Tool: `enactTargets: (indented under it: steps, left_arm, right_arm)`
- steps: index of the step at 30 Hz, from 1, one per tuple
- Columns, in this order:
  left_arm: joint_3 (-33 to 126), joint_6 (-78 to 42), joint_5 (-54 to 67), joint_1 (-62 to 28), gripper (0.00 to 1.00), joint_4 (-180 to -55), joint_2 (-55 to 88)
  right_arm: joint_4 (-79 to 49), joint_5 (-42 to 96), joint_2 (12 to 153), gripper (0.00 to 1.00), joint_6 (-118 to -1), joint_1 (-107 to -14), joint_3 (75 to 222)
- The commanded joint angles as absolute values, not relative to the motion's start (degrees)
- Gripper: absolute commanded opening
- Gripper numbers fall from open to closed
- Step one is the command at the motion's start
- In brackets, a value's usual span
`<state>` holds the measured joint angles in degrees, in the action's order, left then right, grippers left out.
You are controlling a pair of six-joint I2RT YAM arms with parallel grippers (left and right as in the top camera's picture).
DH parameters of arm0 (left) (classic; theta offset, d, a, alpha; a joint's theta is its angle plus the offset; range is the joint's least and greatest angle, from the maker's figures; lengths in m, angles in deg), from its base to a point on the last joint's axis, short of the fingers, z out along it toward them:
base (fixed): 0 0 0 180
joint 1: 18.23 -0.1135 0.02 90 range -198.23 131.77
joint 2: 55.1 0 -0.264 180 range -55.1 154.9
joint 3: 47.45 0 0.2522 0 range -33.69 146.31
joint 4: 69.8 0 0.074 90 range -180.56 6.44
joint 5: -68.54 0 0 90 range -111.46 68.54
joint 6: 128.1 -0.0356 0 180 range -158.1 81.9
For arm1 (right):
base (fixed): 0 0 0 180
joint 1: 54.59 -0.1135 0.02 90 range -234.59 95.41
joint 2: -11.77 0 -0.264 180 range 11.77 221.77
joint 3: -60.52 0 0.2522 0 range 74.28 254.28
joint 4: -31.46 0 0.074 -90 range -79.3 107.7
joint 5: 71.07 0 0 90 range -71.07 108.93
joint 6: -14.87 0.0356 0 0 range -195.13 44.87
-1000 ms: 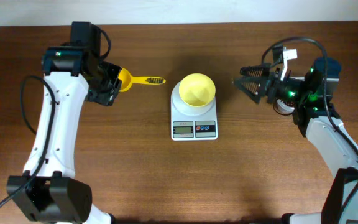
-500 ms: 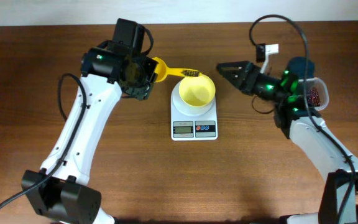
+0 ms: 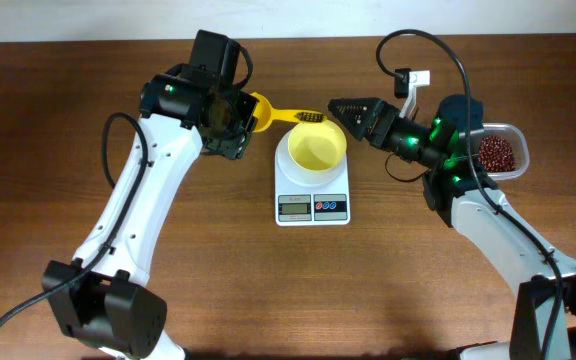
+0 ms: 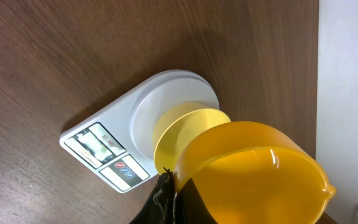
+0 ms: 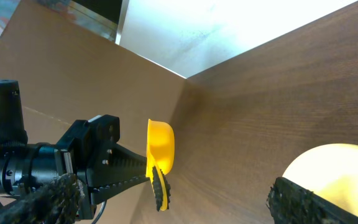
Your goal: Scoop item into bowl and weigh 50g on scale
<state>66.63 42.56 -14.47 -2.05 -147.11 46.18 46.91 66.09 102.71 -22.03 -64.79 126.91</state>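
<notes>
The pale-yellow bowl sits on the white scale. My left gripper is shut on the cup rim of a yellow scoop, whose dark-tipped handle reaches over the bowl's far edge. My right gripper is open and empty, just right of the handle tip. The beans lie in a clear tub at the far right. The left wrist view shows the scoop cup, left gripper, bowl and scale. The right wrist view shows the scoop, bowl and right gripper.
The clear tub stands behind my right arm near the table's right side. A white wall runs along the table's far edge. Cables loop above both arms.
My left arm has carried the scoop right, from left of the scale to the bowl's far edge. My right gripper has moved left toward the handle tip, uncovering the bean tub.
</notes>
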Motion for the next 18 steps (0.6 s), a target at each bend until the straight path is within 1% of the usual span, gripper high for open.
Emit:
enactTargets:
  steps: [1,5,8,14,18]
  left_arm:
    - [67.24,43.37,-15.24,-1.72,0.00,-146.76,47.12]
    - [67.24,43.54,-11.92,-1.70,0.00,-145.68,47.16]
    - [67.24,43.98,-11.61,-1.35,0.00,-145.58,47.18]
    - [67.24,45.03,-11.90,3.20,0.00,-144.22,47.22]
    - [67.24,46.12,-12.70,4.79,0.00,-144.22,47.22]
  right_arm:
    - [47.30,65.19,103.01,0.99,-22.36,-65.14,127.87]
    - [47.33,65.17,103.01,0.99,-22.38,-65.86,127.87]
    - [47.55,65.19,103.01,0.99,-22.36,-66.45,127.85]
    - [47.52,67.57,103.01,1.00,-22.82,-67.72,127.85]
    - [47.52,67.77,103.01,0.95,-23.71,-67.72,127.85]
